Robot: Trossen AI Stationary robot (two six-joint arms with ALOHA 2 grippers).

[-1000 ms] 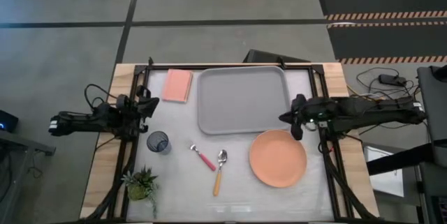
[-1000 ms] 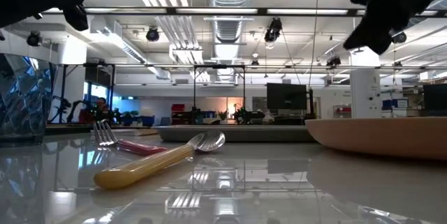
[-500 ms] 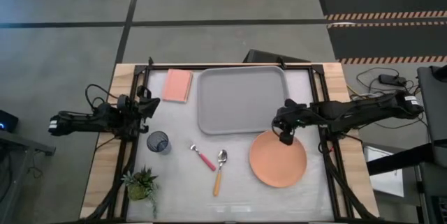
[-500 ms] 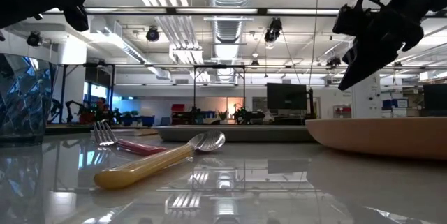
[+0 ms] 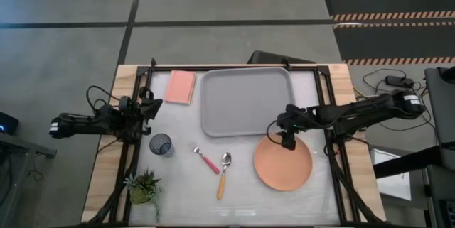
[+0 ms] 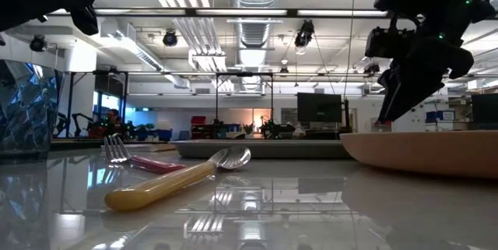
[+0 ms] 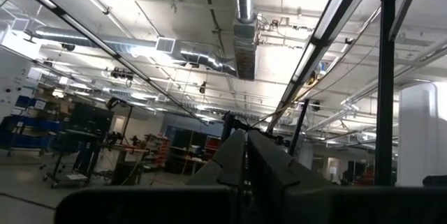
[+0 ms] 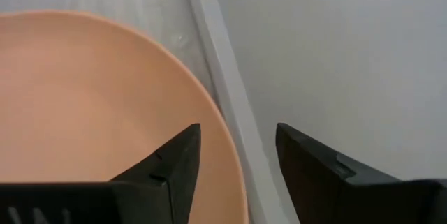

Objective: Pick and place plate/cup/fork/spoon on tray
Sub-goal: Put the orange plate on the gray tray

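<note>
The salmon-orange plate (image 5: 283,162) lies flat on the table at the near right, just in front of the grey tray (image 5: 247,100). My right gripper (image 5: 288,140) hangs open over the plate's far-left rim (image 8: 227,147), pointing down; one finger stands over the plate, the other over the tray's near edge. In the low view it is just above the plate (image 6: 424,153). The dark cup (image 5: 161,145) stands at the near left. The pink-handled fork (image 5: 207,160) and tan-handled spoon (image 5: 223,175) lie mid-table. My left gripper (image 5: 148,107) waits shut at the left edge.
A pink rectangular pad (image 5: 180,87) lies left of the tray at the far side. A small potted plant (image 5: 144,187) stands at the near left corner. Bare tabletop lies between the spoon and the plate.
My right gripper has moved from beside the tray's right edge toward the table's left and near edges and has come down over the plate's far-left rim. The plate, tray, cup, fork and spoon have stayed where they were.
</note>
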